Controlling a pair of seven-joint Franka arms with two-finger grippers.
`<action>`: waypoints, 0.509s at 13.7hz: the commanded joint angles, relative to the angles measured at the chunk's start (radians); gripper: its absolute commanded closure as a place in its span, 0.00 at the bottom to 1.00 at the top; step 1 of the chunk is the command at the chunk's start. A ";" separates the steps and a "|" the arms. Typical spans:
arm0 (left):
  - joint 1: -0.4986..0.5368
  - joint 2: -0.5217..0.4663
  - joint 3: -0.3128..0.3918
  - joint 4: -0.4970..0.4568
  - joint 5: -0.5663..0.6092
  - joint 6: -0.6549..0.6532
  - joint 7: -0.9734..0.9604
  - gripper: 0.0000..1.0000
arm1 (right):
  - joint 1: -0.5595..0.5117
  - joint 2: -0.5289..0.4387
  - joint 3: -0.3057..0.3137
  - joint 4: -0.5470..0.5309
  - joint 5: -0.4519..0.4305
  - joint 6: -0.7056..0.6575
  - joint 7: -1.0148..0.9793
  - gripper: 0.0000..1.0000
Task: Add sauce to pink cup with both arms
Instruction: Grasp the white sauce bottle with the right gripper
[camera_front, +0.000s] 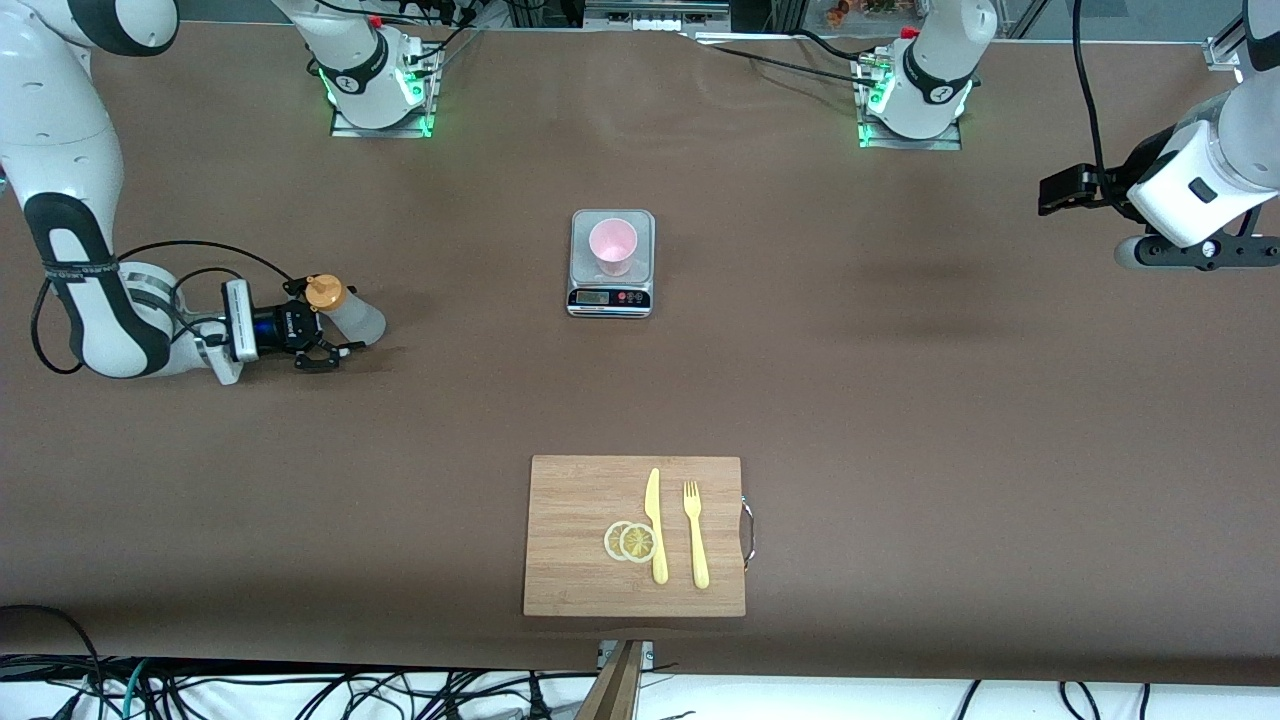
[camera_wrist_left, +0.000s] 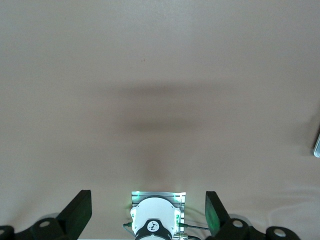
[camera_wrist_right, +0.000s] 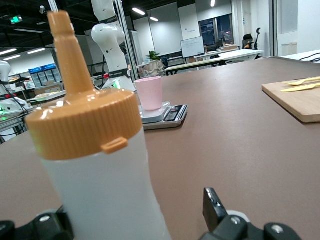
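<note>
Partly hidden sauce bottle (camera_front: 345, 308) between right claw (camera_front: 322, 325) fingers.

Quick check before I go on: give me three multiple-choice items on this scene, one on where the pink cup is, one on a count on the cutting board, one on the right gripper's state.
1. Where does the pink cup stand?
A. on the cutting board
B. on the scale
C. on the bare table beside the bottle

2. How many lemon slices lie on the cutting board?
A. two
B. four
C. none

3. What is the state of the right gripper?
A. shut on the fork
B. lifted high over the cup
C. open, low at the sauce bottle

Answers:
1. B, the front view shows the cup on the platform of the scale.
2. A, two overlapping slices lie beside the knife and fork.
3. C, its fingers stand apart on either side of the sauce bottle, which stands upright on the table.
</note>
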 joint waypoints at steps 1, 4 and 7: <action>0.005 0.001 -0.008 0.010 0.025 -0.011 0.020 0.00 | 0.009 0.018 0.001 0.023 0.017 -0.022 0.013 0.01; 0.006 0.006 -0.007 0.012 0.023 -0.009 0.025 0.00 | 0.023 0.018 0.013 0.046 0.012 -0.021 0.053 0.47; 0.005 0.007 -0.008 0.013 0.020 -0.009 0.020 0.00 | 0.035 0.009 0.013 0.058 0.007 -0.021 0.091 1.00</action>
